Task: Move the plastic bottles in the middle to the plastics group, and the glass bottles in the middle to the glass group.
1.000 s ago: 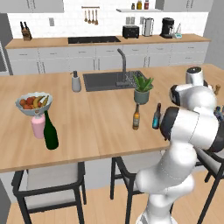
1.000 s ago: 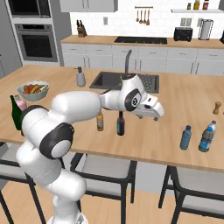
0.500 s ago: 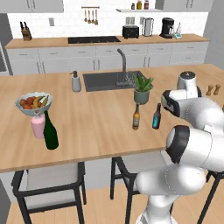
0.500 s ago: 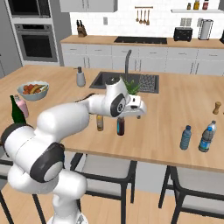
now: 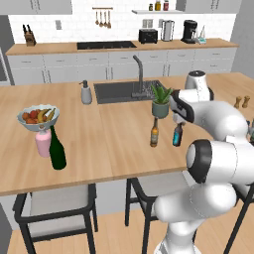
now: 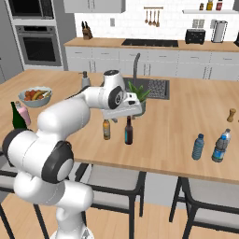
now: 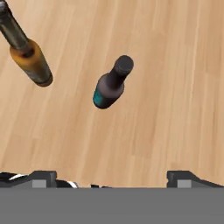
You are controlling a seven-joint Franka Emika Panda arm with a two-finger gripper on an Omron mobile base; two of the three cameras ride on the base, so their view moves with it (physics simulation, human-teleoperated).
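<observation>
Hovering above the dark bottle (image 7: 111,85), my claw (image 7: 111,177) stood fully open, holding nothing. Amber bottle (image 7: 29,59) stood beside it on the bench (image 7: 175,87).

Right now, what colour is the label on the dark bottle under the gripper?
Teal-blue, on the dark bottle; clearest in the hand view.

Three views on one kitchen island

The left and right base views look forward and down from behind the arm across the counter (image 5: 99,134), taking in the sink (image 5: 124,90) and the back wall. Both share the amber bottle (image 5: 154,134) and the dark bottle (image 5: 177,134) (seen from opposite sides). The hand view looks almost straight down from close above, its tips (image 7: 43,178) at the bottom edge, onto those same two bottles.
</observation>
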